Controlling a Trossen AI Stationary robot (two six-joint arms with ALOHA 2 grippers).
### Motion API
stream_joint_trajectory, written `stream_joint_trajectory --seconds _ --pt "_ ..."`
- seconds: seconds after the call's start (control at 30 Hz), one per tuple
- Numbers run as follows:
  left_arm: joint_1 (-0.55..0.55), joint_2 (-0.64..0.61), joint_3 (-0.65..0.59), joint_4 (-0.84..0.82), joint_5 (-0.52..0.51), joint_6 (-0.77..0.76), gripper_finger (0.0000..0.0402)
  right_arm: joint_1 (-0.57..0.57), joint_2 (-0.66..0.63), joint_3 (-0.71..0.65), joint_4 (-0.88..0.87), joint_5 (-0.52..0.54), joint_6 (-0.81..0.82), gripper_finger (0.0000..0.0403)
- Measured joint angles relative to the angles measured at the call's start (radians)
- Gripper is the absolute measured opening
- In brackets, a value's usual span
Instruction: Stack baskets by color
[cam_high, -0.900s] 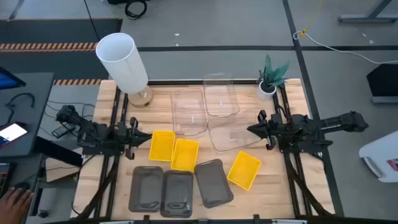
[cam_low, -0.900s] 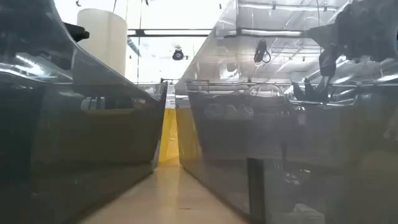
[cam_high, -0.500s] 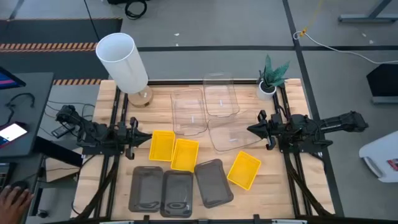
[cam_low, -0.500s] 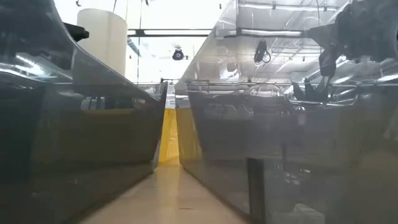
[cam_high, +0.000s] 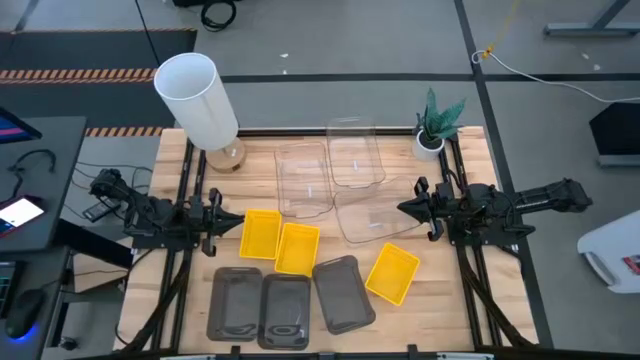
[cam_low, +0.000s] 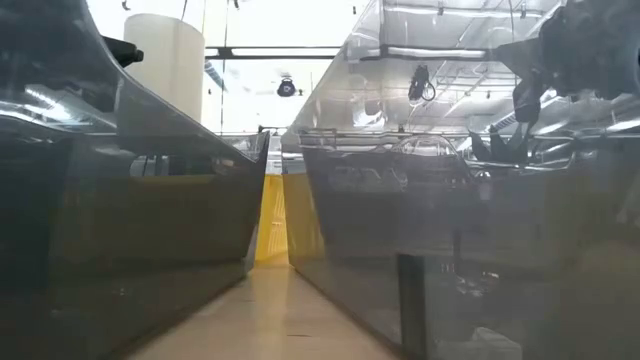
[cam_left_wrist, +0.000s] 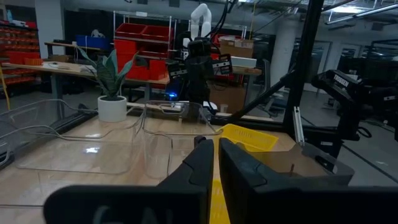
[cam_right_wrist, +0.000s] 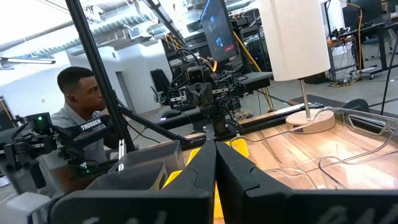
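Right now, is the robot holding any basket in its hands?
No. The left hand and the right hand are both shut on nothing, hanging at the table's sides. All the baskets lie on the table.

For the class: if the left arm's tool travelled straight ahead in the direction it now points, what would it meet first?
Most likely the right arm's gripper, across the table from the shut left tool in the high view. The left tool is held high and level, so it would pass above the baskets.

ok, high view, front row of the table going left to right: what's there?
Dark grey basket → second dark grey basket → third dark grey basket, tilted → yellow basket, tilted. Each lies singly, none stacked.
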Motion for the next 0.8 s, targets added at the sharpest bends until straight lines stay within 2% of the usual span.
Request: stream_joint_trajectory --seconds 0.8 --pt "0.0 0.0 0.0 0.0 0.0 0.0 0.0031 0.0 0.0 0.0 0.0 0.0 0.0 0.0013"
